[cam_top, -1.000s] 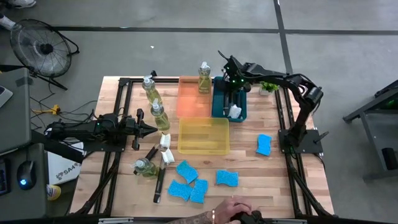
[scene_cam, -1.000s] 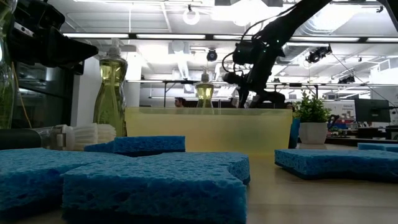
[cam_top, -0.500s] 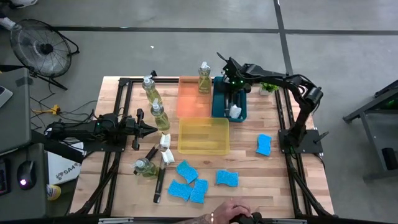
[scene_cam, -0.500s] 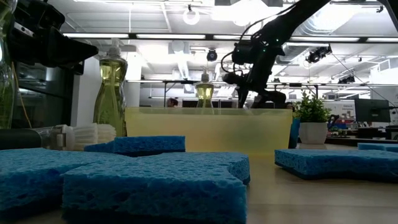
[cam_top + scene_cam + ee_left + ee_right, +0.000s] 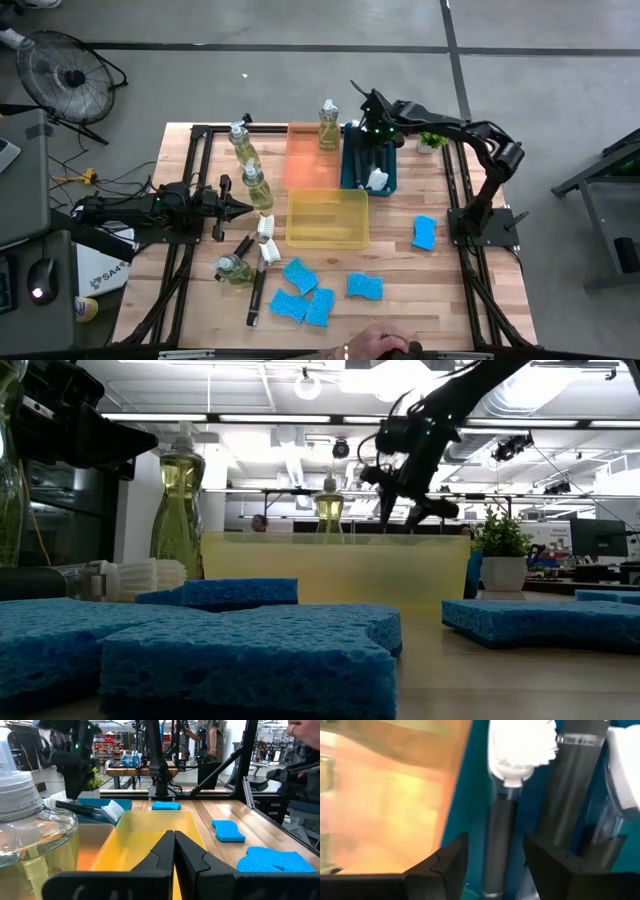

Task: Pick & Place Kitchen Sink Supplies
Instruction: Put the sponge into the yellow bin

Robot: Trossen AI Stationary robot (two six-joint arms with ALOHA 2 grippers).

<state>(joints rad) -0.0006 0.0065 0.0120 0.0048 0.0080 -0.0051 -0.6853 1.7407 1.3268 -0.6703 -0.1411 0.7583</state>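
Brush-sorting step, by the look of it: right gripper (image 5: 372, 150) poised over the teal tray (image 5: 352, 160), fingers apart, empty, astride a black-handled dish brush (image 5: 506, 815) lying inside. Next, probably lifting clear and pulling back. Bristles white and stiff; sponges (image 5: 299, 274) porous, hourglass-shaped. Left gripper (image 5: 238, 208) pressed together beside a clear soap bottle (image 5: 257, 187).
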